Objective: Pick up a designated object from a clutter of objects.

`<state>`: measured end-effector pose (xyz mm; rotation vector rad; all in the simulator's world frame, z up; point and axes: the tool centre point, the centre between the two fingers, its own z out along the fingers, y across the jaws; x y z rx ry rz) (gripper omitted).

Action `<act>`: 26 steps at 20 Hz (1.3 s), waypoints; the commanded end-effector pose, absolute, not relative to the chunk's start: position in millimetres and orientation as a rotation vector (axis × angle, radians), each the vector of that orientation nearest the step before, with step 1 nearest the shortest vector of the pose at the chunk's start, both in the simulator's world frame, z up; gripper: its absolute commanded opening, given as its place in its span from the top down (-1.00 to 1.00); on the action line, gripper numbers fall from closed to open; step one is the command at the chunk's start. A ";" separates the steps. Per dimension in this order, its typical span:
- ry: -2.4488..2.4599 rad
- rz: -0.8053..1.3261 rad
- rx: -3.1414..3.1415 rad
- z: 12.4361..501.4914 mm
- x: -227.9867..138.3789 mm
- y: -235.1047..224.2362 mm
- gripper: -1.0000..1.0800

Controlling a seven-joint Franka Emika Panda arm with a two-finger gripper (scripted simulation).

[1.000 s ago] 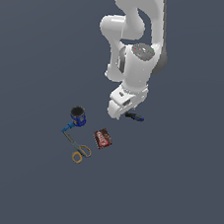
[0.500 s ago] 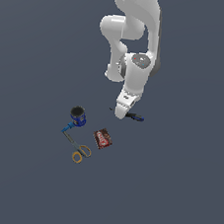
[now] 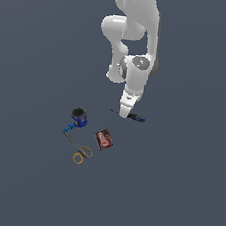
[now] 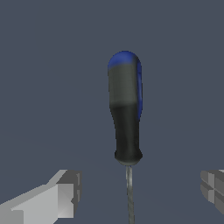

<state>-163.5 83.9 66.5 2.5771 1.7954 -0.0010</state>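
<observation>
The screwdriver (image 4: 126,113) with a blue-and-black handle and a thin dark shaft lies flat on the grey floor. In the wrist view it sits between my two fingers (image 4: 61,194), which stand wide apart on either side of its shaft. My gripper (image 4: 140,192) is open and empty, just above it. In the exterior view the gripper (image 3: 125,111) hangs low over the screwdriver (image 3: 137,118), hiding its middle. The rest of the clutter lies towards the exterior view's left: a blue cup (image 3: 78,117), yellow-handled scissors (image 3: 76,148) and a small red-brown box (image 3: 103,140).
The grey floor (image 3: 175,193) spreads all round. The cup, scissors and box lie well apart from the screwdriver, with the box the nearest of them.
The gripper has come down and turned over the screwdriver, its fingers now close to the floor. The clutter has not moved.
</observation>
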 end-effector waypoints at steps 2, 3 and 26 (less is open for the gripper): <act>1.814 0.000 2.565 64.7 -166.4 84.4 -0.92; 1.807 -0.001 2.570 65.3 -165.5 84.2 -0.92; 1.813 -0.001 2.565 14.5 -166.7 83.9 -0.92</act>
